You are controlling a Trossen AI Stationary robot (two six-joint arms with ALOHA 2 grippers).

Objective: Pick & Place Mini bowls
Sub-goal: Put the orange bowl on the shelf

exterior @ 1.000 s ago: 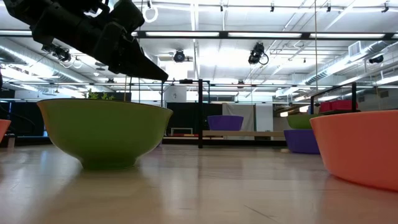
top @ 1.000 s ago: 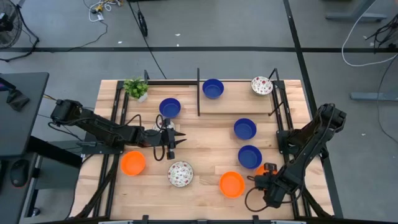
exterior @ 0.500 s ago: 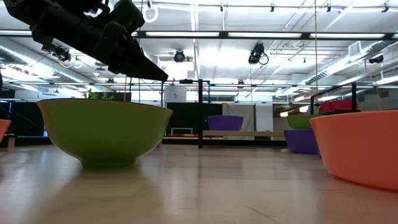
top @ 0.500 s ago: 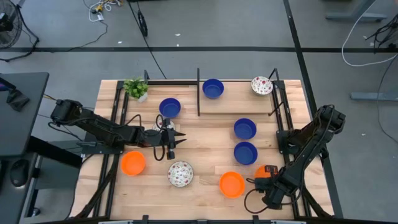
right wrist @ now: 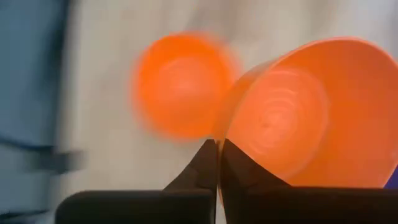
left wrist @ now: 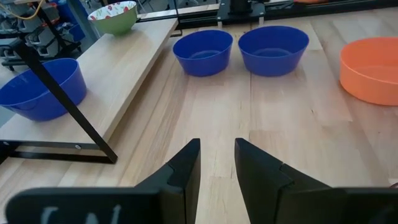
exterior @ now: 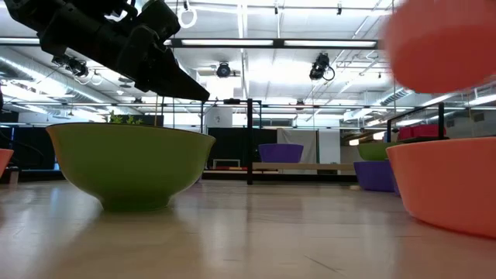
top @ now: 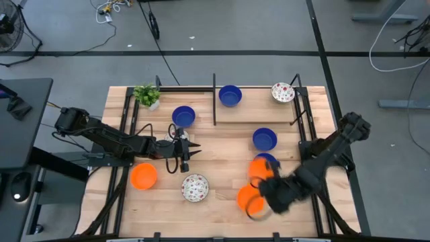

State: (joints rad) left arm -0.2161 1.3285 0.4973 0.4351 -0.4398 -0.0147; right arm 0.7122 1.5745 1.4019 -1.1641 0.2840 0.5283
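Observation:
Several mini bowls are on the table: blue ones (top: 183,115) (top: 230,95) (top: 265,139), white speckled ones (top: 283,92) (top: 195,187), and orange ones (top: 143,176) (top: 250,198). My right gripper (top: 265,184) is shut on another orange bowl (top: 259,168). That bowl is in the air over a partly hidden blue bowl (top: 271,158) and shows high up in the low view (exterior: 442,39). My left gripper (top: 190,153) hovers open at centre left, with nothing between its fingers (left wrist: 186,168). My right gripper pinches the orange bowl's rim (right wrist: 219,138), one finger (right wrist: 235,167) inside the bowl and the other outside. The bowl is lifted clear of the table and of the other bowls, and stands tilted against the fingers with its hollow (right wrist: 292,118) facing the wrist camera.
A small potted plant (top: 146,94) stands at the far left corner. A low raised shelf with thin black posts (top: 214,101) runs along the far edge and carries two of the bowls. Black frame rails run down both sides of the table. Bare wood lies in the middle (top: 222,151).
My right gripper has shut on the orange bowl at the near right edge and lifted it. It has swung the bowl fast toward the table's left, to above the nearer blue bowl. The bowl has risen high in the low view. The left arm has kept still.

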